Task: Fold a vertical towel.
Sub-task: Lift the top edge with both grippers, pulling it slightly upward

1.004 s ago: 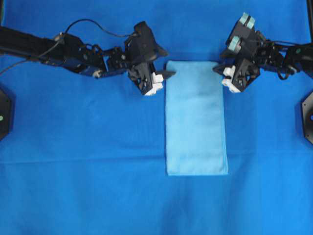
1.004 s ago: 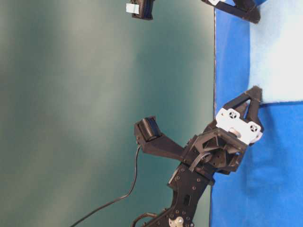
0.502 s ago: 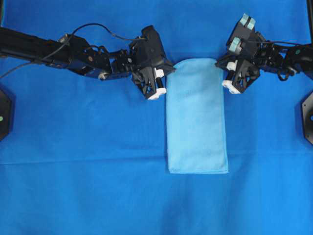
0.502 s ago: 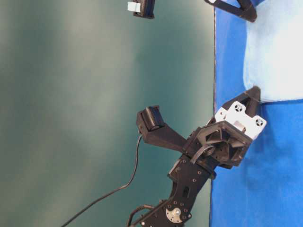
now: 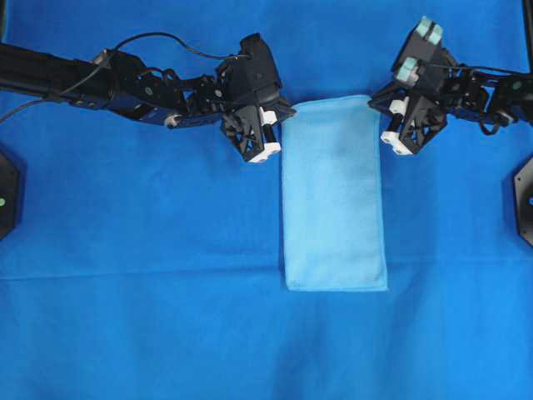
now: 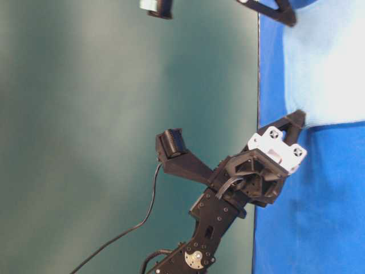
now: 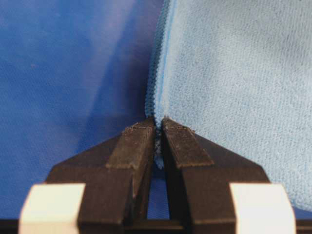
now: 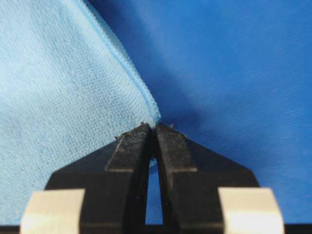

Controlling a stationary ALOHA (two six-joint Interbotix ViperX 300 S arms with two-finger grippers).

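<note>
Black fingertips (image 7: 141,134) of the left gripper (image 7: 158,127) were clenched on the towel's (image 5: 333,192) far left corner, and the right gripper (image 8: 152,127) pinched the far right corner the same way. A second earlier both sets of jaws had stood wide at those corners; now they had snapped together, so the fold could probably begin. Beyond the fingers the towel stretched flat down the deep-blue tablecloth (image 5: 150,317), its near edge well apart from both grippers.

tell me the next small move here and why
Probably hold both far corners and drag the towel toward the far side of the table. The left gripper and right gripper are each shut on a top corner of the towel, which lies flat and unfolded.
</note>
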